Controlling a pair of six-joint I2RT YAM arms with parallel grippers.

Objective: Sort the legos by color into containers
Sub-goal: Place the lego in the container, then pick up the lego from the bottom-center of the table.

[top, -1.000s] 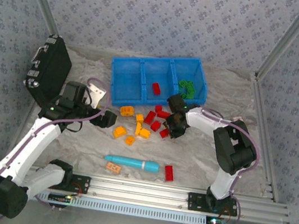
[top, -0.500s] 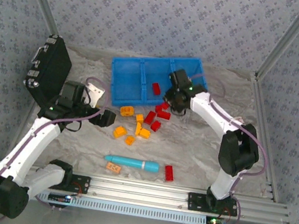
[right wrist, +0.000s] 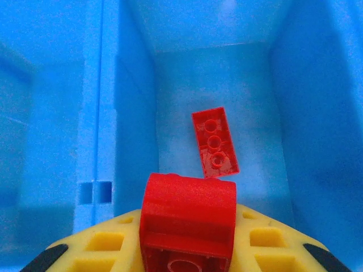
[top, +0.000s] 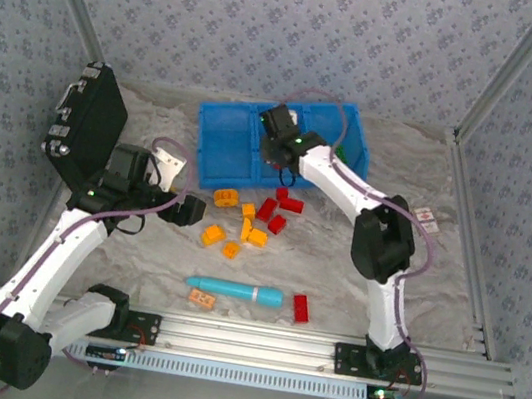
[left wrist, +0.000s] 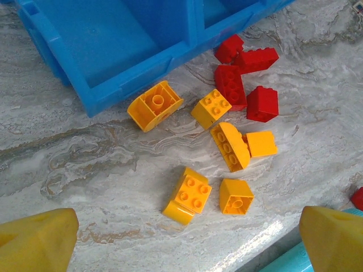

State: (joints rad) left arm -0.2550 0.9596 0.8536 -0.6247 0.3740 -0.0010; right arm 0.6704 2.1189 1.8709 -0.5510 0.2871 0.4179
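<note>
Counter (top: 332, 291) carries blue tray (top: 222, 142) at 12 o'clock. I have right tool (top: 278, 148) over middle compartment, clamped on red brick (right wrist: 188, 218); second red brick (right wrist: 215, 141) lies below. Left tool (left wrist: 187, 243) gaping above orange bricks (left wrist: 189, 194). Bricks likely light, rigid, slick: pinch flat sides.

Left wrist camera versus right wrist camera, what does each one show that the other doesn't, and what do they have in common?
Left wrist: loose orange-yellow studded plastic bricks and four clustered red bricks on the marbled table outside the bin, a cyan cylinder's end at the bottom edge, and the left gripper open above them. Right wrist: the right gripper holding a red plastic brick over a compartment where another long red brick lies on the floor. Both: the bright blue plastic bin.
</note>
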